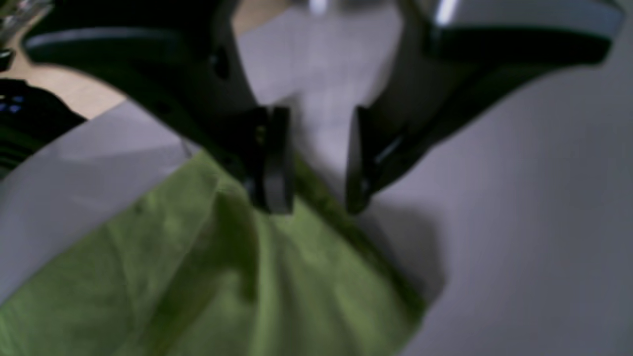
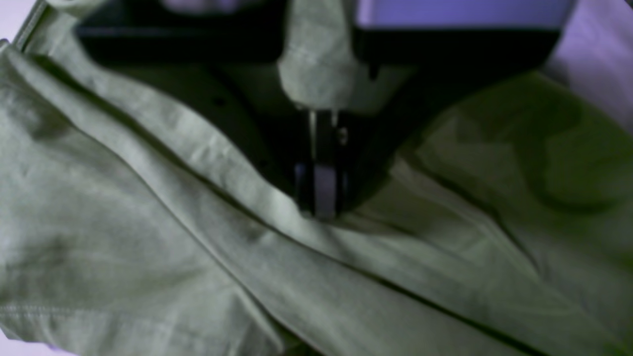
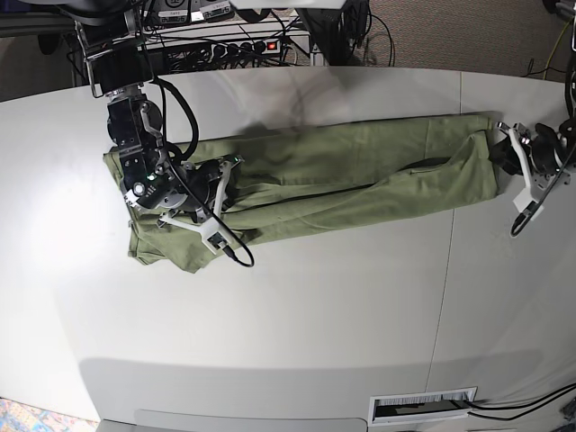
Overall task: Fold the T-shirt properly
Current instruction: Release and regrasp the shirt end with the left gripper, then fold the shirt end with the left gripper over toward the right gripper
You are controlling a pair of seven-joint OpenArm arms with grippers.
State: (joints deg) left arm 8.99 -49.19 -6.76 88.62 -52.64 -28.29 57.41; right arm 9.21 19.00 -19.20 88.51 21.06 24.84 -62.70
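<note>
The sage-green T-shirt (image 3: 315, 180) lies stretched lengthwise across the white table (image 3: 297, 315), the right pincer (image 2: 321, 198) clamped on a fold of its cloth to anchor that end — while the left pincer (image 1: 316, 163) stands apart just over the far hem, apparently letting go.

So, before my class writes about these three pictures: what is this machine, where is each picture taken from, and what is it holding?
It is a robot with two arms working over a pale table. The base view looks down on the whole scene; the other two come from cameras mounted on each wrist, looking past the claw-like grippers. A green T-shirt lies on the table, bunched into a long band. The right gripper, on the left side of the overhead picture, is closed on a fold of the fabric. The left gripper, at the shirt's other end, has its jaws apart right at the cloth's edge and grips nothing.
</note>
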